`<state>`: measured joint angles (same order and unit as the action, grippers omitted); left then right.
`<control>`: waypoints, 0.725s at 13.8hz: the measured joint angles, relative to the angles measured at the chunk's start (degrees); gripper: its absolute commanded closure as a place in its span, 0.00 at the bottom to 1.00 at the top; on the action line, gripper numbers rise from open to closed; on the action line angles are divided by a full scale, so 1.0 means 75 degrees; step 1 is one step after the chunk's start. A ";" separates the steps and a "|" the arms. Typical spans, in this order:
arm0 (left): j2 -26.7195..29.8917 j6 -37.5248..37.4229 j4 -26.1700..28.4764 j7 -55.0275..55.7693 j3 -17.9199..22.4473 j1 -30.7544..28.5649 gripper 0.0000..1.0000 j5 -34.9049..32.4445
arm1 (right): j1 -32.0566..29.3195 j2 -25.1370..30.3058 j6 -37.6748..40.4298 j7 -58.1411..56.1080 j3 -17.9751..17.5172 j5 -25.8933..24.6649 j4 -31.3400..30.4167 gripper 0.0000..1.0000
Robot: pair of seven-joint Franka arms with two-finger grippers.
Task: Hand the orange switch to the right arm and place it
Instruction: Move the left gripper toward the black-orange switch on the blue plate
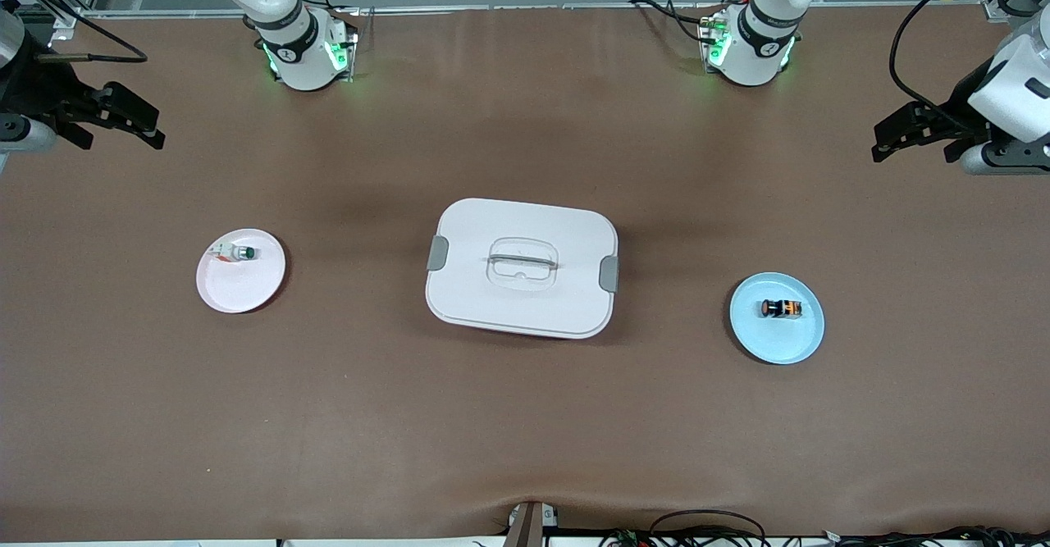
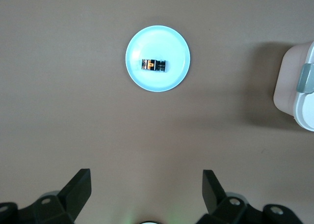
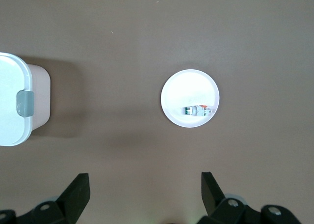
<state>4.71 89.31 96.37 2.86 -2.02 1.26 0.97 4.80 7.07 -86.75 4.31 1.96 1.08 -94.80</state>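
The orange switch [image 1: 780,308], black-bodied with orange markings, lies on its side on a light blue plate [image 1: 759,335] toward the left arm's end of the table. The left wrist view looks down on the switch [image 2: 153,65] and its plate [image 2: 157,40]. My left gripper [image 1: 879,143] hangs open and empty, high over the table's left-arm end, well apart from the plate; its jaws [image 2: 147,177] stand wide. My right gripper [image 1: 156,133] hangs open and empty over the right arm's end of the table, jaws wide [image 3: 146,180].
A white lidded box [image 1: 492,227] with grey clips and a top handle sits mid-table [image 2: 294,86] [image 3: 12,101]. Toward the right arm's end, a white plate [image 1: 242,289] holds a white-bodied, green-capped switch [image 1: 238,253], also seen as plate [image 3: 189,84] and switch [image 3: 198,110].
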 measured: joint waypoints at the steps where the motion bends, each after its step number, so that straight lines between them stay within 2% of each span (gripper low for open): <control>1: 0.0000 0.0000 -0.0037 0.0001 0.0004 -0.0033 0.00 0.0000 | 0.0000 0.0000 0.0000 0.0000 0.0000 0.0000 0.0000 0.00; 6: -0.0157 0.0000 -0.0161 0.0000 0.0008 -0.0235 0.00 0.0000 | -0.0001 0.0000 0.0001 0.0000 0.0001 0.0000 -0.0002 0.00; 10: -0.0856 0.0323 -0.0166 0.0000 -0.0003 -0.0229 0.00 0.0227 | -0.0008 0.0000 0.0003 0.0000 0.0006 0.0000 -0.0007 0.00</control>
<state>-1.71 91.74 95.13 2.86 -2.03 -0.46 2.68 4.74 7.07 -86.73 4.31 2.00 1.08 -94.85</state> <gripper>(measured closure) 0.000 0.000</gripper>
